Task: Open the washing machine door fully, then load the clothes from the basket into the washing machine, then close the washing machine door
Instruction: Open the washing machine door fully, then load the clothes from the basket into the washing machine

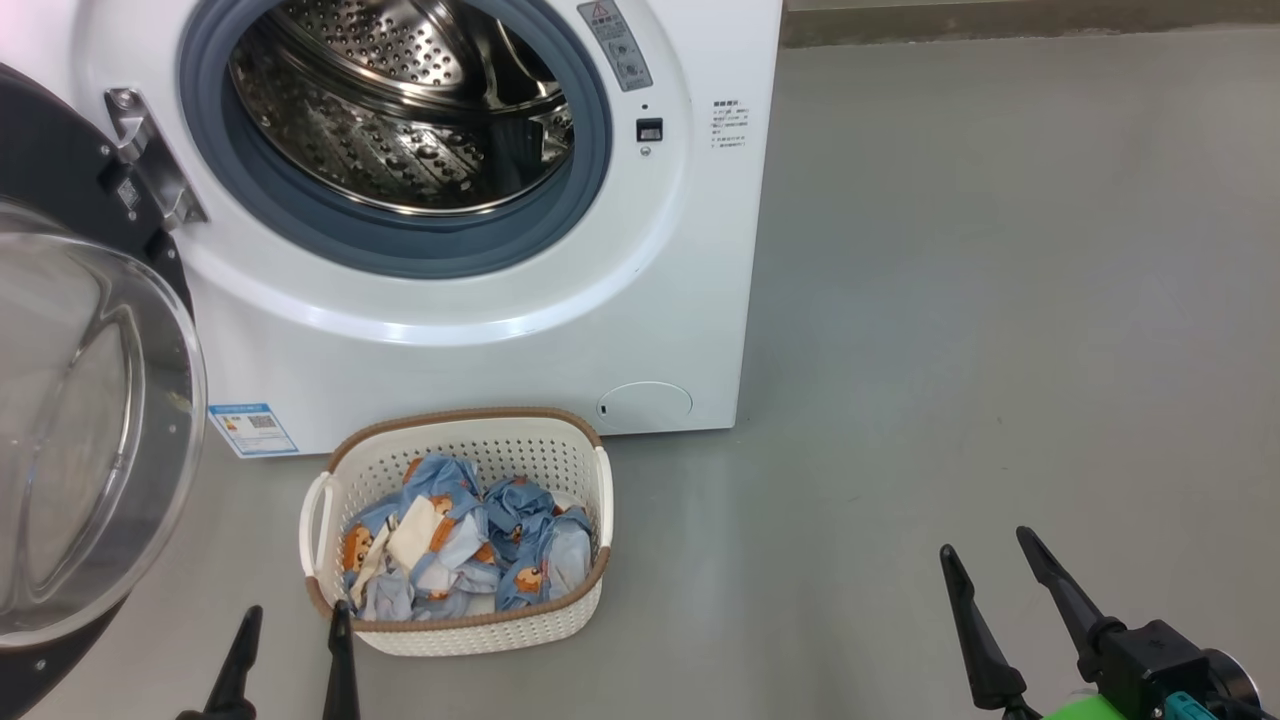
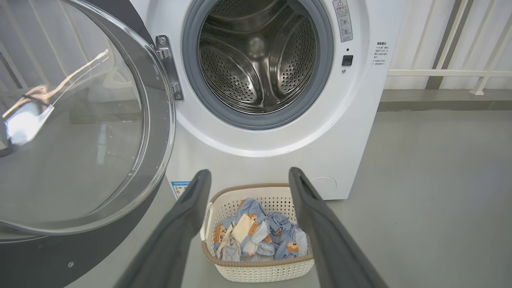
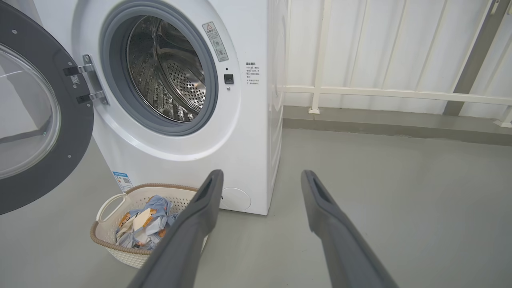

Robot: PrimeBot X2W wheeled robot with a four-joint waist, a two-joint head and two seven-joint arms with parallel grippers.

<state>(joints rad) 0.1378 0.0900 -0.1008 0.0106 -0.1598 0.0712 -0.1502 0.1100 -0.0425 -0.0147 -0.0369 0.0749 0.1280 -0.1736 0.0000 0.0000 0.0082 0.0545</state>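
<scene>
The white washing machine (image 1: 480,330) stands with its steel drum (image 1: 400,100) bare. Its door (image 1: 80,400) is swung wide to the left, its glass bowl bulging toward me. On the floor in front sits the cream basket (image 1: 460,445) holding the blue bear-print clothes (image 1: 470,550). My left gripper (image 1: 295,620) is open at the basket's near left corner, nothing between its fingers. In the left wrist view the left gripper (image 2: 248,176) frames the basket (image 2: 260,272) and clothes (image 2: 260,236). My right gripper (image 1: 985,555) is open over bare floor, far right of the basket.
Grey floor (image 1: 950,300) spreads to the right of the machine. A white railing (image 3: 400,94) and a low kerb (image 3: 380,128) run along the wall behind. The open door (image 3: 36,120) takes up the space left of the basket (image 3: 116,240).
</scene>
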